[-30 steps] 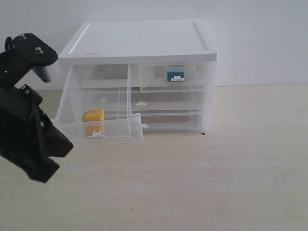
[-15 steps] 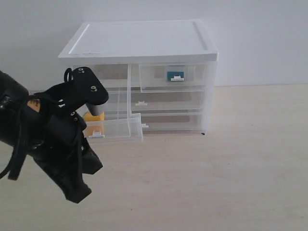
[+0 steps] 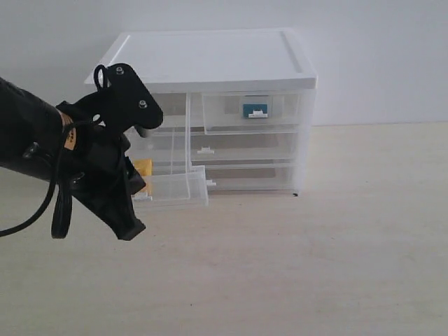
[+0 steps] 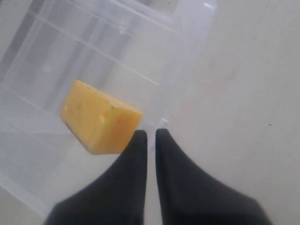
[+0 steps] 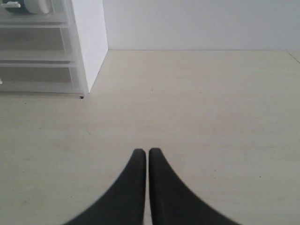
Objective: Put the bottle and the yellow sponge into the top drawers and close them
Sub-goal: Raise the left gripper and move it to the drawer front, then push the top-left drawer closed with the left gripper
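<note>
With my left gripper (image 4: 151,133) pinched shut and empty just beside the front of the pulled-out, sagging left top drawer (image 3: 175,189), where the yellow sponge (image 4: 101,119) lies, I'd lift that front level and push squarely inward.

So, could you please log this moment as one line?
yellow sponge: in open top left drawer | bottle: in shut top right drawer | left jaws: shut, beside sponge | right jaws: shut, empty
</note>
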